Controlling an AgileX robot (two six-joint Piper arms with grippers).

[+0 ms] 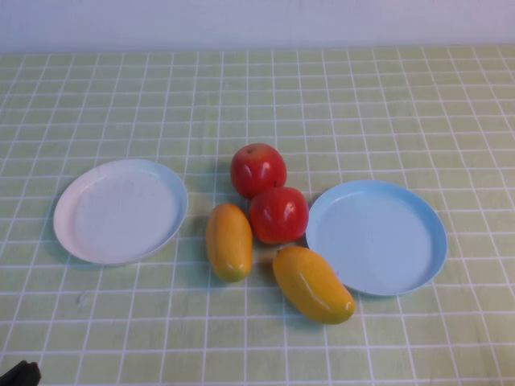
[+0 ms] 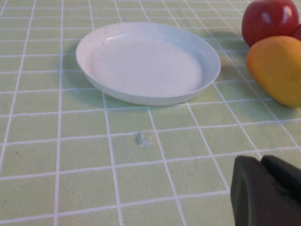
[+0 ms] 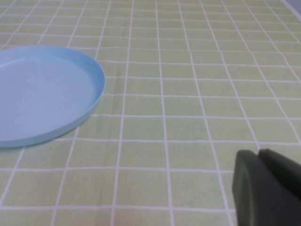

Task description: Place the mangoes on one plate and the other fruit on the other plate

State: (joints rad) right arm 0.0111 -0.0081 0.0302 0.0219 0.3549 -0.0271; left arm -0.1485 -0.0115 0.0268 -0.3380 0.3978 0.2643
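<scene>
Fruit unsorted between two bare plates.
Two mangoes (image 1: 229,241) and two apples (image 1: 278,214) cluster, touching, between the white plate (image 1: 121,211) and blue plate (image 1: 376,237). Left gripper (image 2: 268,188) sits low near the white plate, right gripper (image 3: 268,186) beside the blue; both are clenched. Best to lift an outer mango first, avoiding nudging neighbours.

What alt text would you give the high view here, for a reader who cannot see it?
Two red apples and two yellow-orange mangoes sit clustered on a green checked tablecloth, between an empty white plate on the left and an empty light blue plate on the right. Only a dark tip of the left pincer shows at the bottom-left corner; the right pincer is out of frame.
</scene>
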